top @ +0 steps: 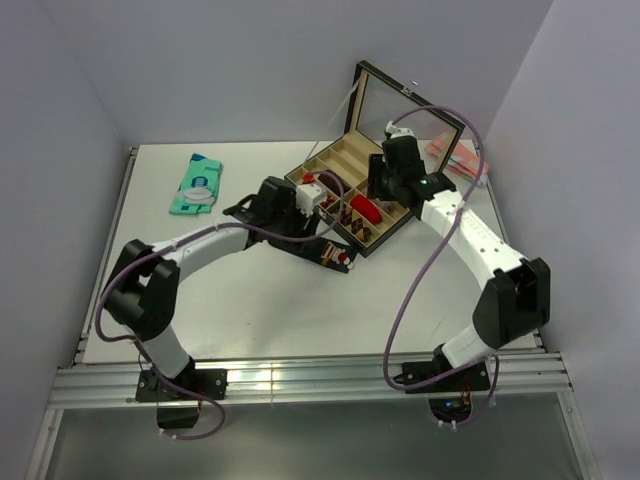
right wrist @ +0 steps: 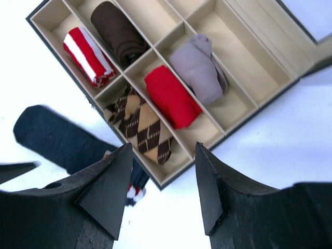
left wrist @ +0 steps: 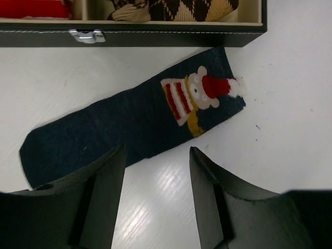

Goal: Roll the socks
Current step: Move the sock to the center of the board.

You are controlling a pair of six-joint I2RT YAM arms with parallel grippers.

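Navy sock: unrolled, flat on table, lying diagonally just beside box front wall; bear with red hat printed near one end. Dark brown sock: rolled, lying in a box compartment.

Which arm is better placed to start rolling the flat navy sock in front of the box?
Left. The left tool, open, hangs at the edge of the navy sock; the right tool is over the box instead.
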